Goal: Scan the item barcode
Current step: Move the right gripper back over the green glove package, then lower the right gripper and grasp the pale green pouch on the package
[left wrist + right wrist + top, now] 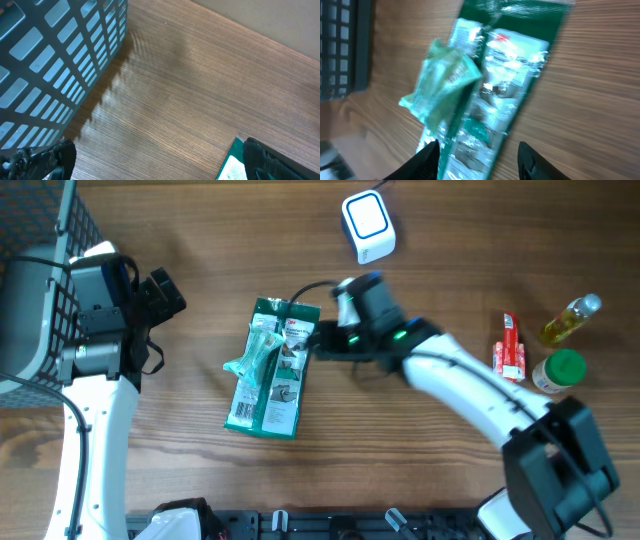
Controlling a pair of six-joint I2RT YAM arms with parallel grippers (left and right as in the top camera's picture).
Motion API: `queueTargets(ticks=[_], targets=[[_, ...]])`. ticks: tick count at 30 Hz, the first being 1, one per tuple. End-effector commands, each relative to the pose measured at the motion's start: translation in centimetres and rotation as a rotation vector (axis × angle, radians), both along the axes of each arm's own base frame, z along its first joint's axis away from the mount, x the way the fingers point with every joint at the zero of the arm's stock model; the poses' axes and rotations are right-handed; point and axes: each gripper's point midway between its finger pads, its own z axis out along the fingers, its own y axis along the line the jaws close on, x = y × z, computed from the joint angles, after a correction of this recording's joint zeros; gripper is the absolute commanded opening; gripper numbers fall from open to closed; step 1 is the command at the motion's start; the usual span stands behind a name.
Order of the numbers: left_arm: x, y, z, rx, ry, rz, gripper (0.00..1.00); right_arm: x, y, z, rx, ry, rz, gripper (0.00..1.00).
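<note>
A flat green package [272, 365] lies in the middle of a wooden counter [450, 240], with a crumpled pale green wrapper on top. The right claw [479, 155] sits at the package's upper right edge, its fingers parted in the air; the blurred wrist view does not show them pinching it. The left claw [156, 150] hangs spread wide beside a grey mesh basket [40, 290], holding nothing. A white scanner [367, 225] stands at the far edge. A bottle [570, 318], a red tube [510, 348] and a green-lidded jar [560, 370] sit together to the right.
</note>
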Motion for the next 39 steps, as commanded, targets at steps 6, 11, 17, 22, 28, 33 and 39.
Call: queueTargets(ticks=[6, 11, 17, 22, 28, 33, 39], targets=[[0.1, 0.4, 0.4, 0.014, -0.008, 0.006, 1.00, -1.5, 6.2, -1.2, -0.165, -0.308, -0.079, 0.62], [0.1, 0.4, 0.4, 0.014, -0.008, 0.006, 1.00, -3.6, 9.8, -3.8, -0.139, -0.316, -0.013, 0.72], [0.1, 0.4, 0.4, 0.014, -0.007, 0.006, 1.00, -4.7, 10.1, -6.1, -0.168, -0.277, 0.025, 0.77], [0.1, 0.4, 0.4, 0.014, -0.008, 0.006, 1.00, -4.6, 10.3, -5.9, -0.156, -0.284, 0.023, 0.79], [0.1, 0.4, 0.4, 0.014, -0.008, 0.006, 1.00, -4.5, 10.4, -5.9, -0.152, -0.287, 0.022, 0.83], [0.1, 0.4, 0.4, 0.014, -0.008, 0.006, 1.00, -4.5, 10.5, -6.3, -0.155, -0.285, 0.022, 0.84], [0.1, 0.4, 0.4, 0.014, -0.008, 0.006, 1.00, -4.3, 10.7, -7.0, -0.154, -0.285, 0.021, 0.84]])
